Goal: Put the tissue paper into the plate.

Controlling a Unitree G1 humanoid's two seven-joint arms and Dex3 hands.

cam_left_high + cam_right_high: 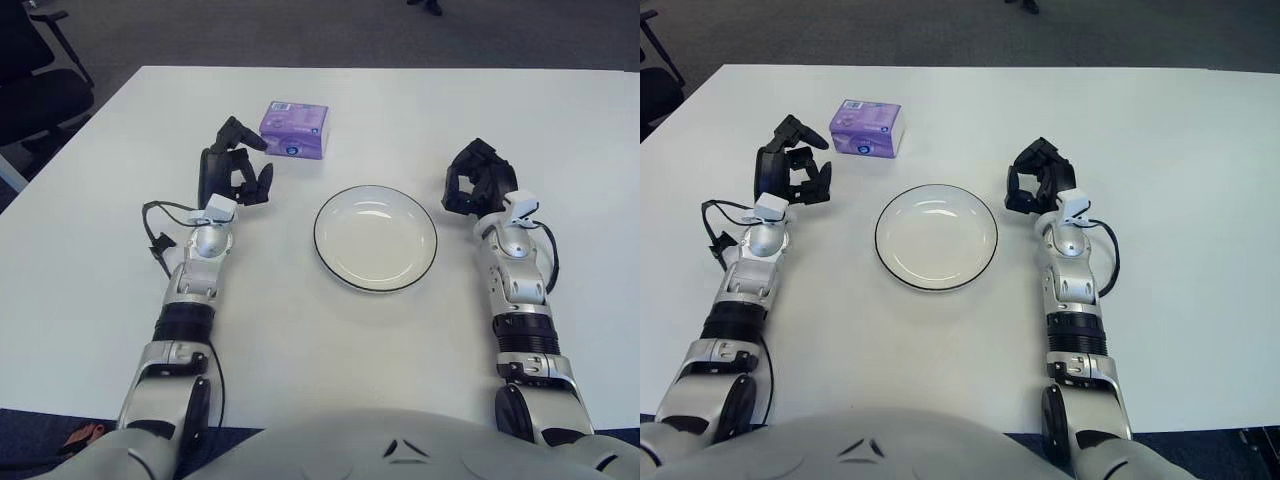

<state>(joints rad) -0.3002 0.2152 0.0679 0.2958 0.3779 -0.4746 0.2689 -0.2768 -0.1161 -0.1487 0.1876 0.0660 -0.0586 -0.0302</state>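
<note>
Left hand: the left hand [238, 165] is found over the table [120, 150], just left of and slightly nearer than the tissue pack; its fingers are spread and nothing is held. No contact with the pack is seen.

Right hand: the right hand [478, 180] is shown to the right of the plate, fingers curled inward with nothing grasped; it is judged idle.

Tissue pack: the purple tissue pack [294, 130] is located flat on the table, beyond the plate and toward the left, apart from the plate rim.

Plate: the white plate [330, 255] with a dark rim is set between the two hands; nothing is seen inside it.

Progress: the task is judged to be at its start. The pack is not yet grasped, lifted or moved.

Remaining: a grasp of the pack by the left hand, a carry rightward and nearer, and a release into the plate are judged outstanding.
</note>
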